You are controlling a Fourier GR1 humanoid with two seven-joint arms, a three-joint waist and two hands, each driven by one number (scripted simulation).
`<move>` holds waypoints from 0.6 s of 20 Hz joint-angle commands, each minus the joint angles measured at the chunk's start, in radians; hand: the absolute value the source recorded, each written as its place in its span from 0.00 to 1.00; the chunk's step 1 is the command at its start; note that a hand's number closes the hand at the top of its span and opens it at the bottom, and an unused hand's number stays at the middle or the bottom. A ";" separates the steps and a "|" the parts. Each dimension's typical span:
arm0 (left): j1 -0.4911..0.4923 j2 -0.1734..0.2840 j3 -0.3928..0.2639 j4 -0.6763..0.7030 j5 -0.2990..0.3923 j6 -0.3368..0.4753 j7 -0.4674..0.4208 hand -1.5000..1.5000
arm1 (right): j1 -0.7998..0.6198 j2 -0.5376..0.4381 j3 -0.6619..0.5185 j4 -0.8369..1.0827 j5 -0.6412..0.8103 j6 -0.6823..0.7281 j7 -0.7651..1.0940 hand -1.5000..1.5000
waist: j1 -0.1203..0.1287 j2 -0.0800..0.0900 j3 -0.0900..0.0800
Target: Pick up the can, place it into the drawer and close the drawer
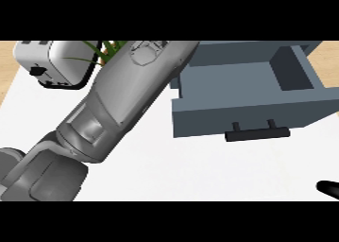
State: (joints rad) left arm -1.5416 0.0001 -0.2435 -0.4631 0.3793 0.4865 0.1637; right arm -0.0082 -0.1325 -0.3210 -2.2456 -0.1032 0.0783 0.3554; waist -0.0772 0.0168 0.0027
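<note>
1. I cannot see the can anywhere in my head view. Where it sits, which way it points and how its long axis runs I cannot tell.
2. My left forearm (123, 99) fills the left middle of the view. It rises on a slant from the lower left corner to the top edge, just left of the drawer (199, 78). The left hand lies beyond that top edge, so I cannot say how it is set.
3. Only a black tip of my right hand (334, 190) shows, at the lower right corner over the counter (199, 170). I cannot tell whether that hand is open or closed.
4. The drawer stands open, its grey-blue front panel turned toward me. The black handle (258, 133) sits low on that panel, its bar running left to right. The drawer's floor is visible behind the front wall, with the dark inner face of its side wall at the right.
5. The white counter lies bare between my forearm, the drawer front and my right hand, giving broad room along the lower middle.
6. A toaster (53, 61) sits at the upper left, near the counter's left edge and close beside my forearm. Green plant leaves (110, 47) show between the two.
</note>
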 commanded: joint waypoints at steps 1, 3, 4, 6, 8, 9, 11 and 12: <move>-0.057 0.000 -0.030 0.064 0.027 0.049 -0.028 1.00 | -0.005 0.005 0.040 -0.057 0.023 -0.014 0.055 0.00 | -0.014 0.002 0.000; -0.041 0.000 -0.061 0.082 0.054 0.085 -0.026 0.00 | -0.043 -0.035 0.001 -0.025 -0.010 -0.003 0.063 0.00 | -0.024 0.004 0.000; -0.065 0.000 -0.052 0.101 0.057 0.111 -0.029 0.00 | -0.043 -0.036 0.013 -0.026 -0.006 0.005 0.055 0.00 | -0.036 0.009 0.001; -0.047 0.000 -0.072 0.092 0.072 0.131 -0.053 0.00 | -0.031 -0.029 -0.007 0.026 -0.012 0.016 0.001 0.00 | -0.018 0.004 0.001; -0.045 0.000 -0.085 0.103 0.097 0.162 -0.057 0.00 | -0.072 -0.030 0.031 0.025 0.006 0.003 0.037 0.00 | -0.032 0.009 0.001; -0.052 0.000 -0.083 0.129 0.079 0.153 -0.076 0.00 | -0.044 -0.048 0.000 0.000 -0.016 0.017 0.047 0.00 | -0.025 0.006 0.001; -0.046 0.000 -0.082 0.131 0.092 0.149 -0.105 0.00 | -0.068 -0.053 -0.006 0.023 0.033 0.003 0.000 0.00 | -0.023 0.009 0.001; -0.062 0.000 -0.066 0.162 0.090 0.140 -0.112 0.00 | -0.063 -0.051 0.032 0.036 0.074 0.016 -0.023 0.00 | -0.027 0.017 0.001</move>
State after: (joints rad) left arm -1.5945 0.0002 -0.3110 -0.3382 0.4555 0.6170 0.0861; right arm -0.0634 -0.1708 -0.3080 -2.2303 -0.0816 0.0833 0.3727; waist -0.1001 0.0264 0.0034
